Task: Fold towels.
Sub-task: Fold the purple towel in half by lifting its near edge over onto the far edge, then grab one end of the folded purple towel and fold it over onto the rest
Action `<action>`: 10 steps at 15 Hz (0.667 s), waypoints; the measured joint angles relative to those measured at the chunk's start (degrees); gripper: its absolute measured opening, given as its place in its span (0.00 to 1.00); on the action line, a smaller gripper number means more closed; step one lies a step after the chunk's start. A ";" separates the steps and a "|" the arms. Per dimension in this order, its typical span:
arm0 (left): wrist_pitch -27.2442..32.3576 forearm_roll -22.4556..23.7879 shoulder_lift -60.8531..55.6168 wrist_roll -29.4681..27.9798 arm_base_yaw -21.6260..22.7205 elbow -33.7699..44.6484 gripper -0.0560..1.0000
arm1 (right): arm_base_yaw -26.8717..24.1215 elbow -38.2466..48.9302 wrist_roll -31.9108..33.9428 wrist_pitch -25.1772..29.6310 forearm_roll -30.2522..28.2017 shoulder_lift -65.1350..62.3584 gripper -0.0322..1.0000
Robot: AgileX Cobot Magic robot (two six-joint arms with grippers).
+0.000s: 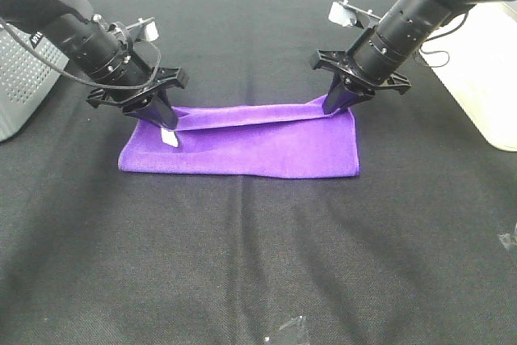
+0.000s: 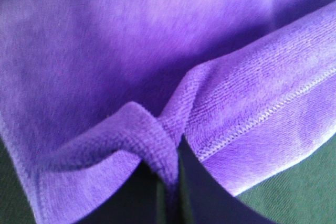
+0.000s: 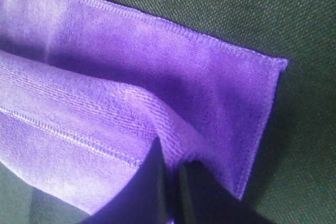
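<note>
The purple towel (image 1: 250,145) lies on the black table cloth as a wide band, its far edge lifted and stretched between my two grippers. My left gripper (image 1: 159,119) is shut on the towel's far left corner, where a small white tag (image 1: 170,137) hangs. My right gripper (image 1: 337,103) is shut on the far right corner. In the left wrist view the dark fingers (image 2: 197,190) pinch a fold of the towel (image 2: 157,77). In the right wrist view the fingers (image 3: 149,190) pinch the towel (image 3: 157,77) close to its stitched edge.
A grey perforated box (image 1: 20,78) stands at the left edge. A cream-coloured box (image 1: 485,70) stands at the right edge. Small clear scraps (image 1: 291,329) lie near the front edge of the black table cloth (image 1: 258,264).
</note>
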 joint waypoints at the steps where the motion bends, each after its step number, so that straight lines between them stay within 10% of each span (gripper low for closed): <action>1: -0.34 0.00 0.00 0.00 0.00 0.00 0.05 | 0.00 0.00 0.00 -0.23 0.11 0.00 0.04; 10: -2.35 0.80 0.00 -0.06 0.11 0.00 0.11 | -0.17 0.00 1.43 -0.57 -0.80 0.00 0.13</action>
